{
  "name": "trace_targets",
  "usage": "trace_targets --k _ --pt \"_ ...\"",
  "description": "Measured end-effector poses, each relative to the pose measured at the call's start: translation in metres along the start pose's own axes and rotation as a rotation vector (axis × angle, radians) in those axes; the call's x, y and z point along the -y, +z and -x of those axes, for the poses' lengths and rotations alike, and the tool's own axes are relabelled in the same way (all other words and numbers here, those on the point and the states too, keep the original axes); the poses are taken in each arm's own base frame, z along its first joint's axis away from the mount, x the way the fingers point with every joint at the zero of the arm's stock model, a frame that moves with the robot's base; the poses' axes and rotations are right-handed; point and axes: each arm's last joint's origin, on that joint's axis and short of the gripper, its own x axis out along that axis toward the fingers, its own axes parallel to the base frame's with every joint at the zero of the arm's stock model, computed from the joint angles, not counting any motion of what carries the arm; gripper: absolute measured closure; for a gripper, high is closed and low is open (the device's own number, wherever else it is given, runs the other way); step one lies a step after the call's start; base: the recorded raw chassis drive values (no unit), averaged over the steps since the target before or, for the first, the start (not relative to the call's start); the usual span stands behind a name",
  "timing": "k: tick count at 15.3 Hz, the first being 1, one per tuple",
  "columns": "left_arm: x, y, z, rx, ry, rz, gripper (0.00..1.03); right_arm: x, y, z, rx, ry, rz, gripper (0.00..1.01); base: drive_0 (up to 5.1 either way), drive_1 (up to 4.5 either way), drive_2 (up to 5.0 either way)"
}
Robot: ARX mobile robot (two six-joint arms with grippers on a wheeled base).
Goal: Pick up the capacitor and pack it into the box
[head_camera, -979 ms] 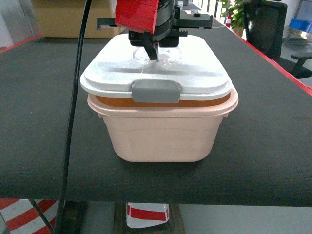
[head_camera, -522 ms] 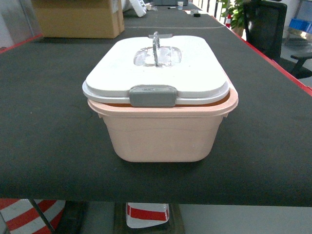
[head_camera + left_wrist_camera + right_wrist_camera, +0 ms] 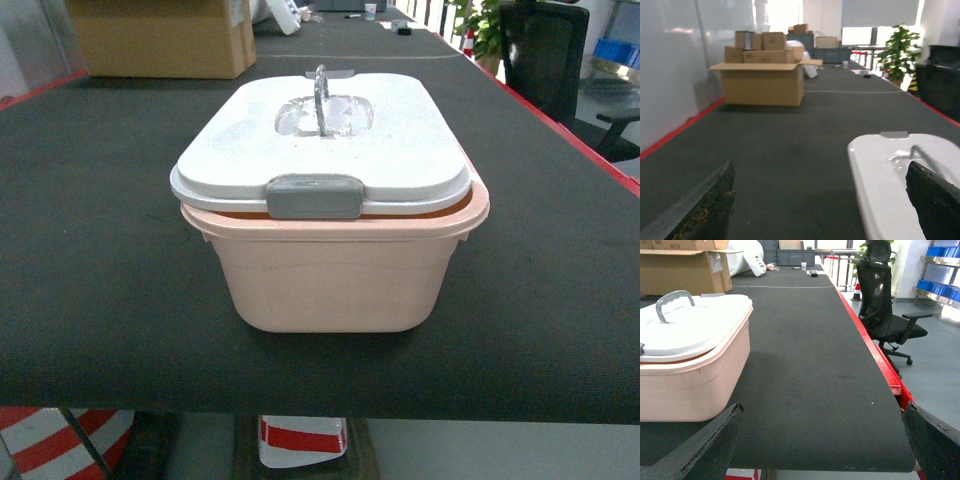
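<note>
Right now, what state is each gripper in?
Left gripper: open, holding nothing.
Right gripper: open, holding nothing.

box point(image 3: 330, 280) on table point(image 3: 90, 250) | lid point(image 3: 320, 150) on box (handle up) | carton point(image 3: 160, 38) behind-left

We see box point(image 3: 330, 280): pale pink smooth plastic, soft sheen | lid point(image 3: 320, 150): white plastic, glossy | clasp point(image 3: 314, 196) and handle point(image 3: 321, 95): grey plastic | desk point(image 3: 90, 260): dark matt cloth-like mat, fine ribbing | carton point(image 3: 160, 38): brown matt cardboard
</note>
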Motion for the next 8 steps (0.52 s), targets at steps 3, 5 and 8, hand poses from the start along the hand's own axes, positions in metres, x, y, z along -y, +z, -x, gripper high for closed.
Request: trace_targets --k 3,5,8 --pt "-0.008 -0.003 0.011 -0.101 -0.044 0.005 0.17 0.0 0.0 0.0 0.0 0.0 0.0 0.03 0.0 0.0 0.0" --pt "-0.02 -0.027 0.032 -0.155 -0.04 0.006 0.44 0.0 0.0 0.0 0.0 0.0 0.0 0.03 0.0 0.0 0.0" --pt "-0.029 -0.048 0.052 -0.155 -0.044 0.007 0.81 0.0 0.0 0.0 0.0 0.0 0.0 0.03 0.0 0.0 0.0"
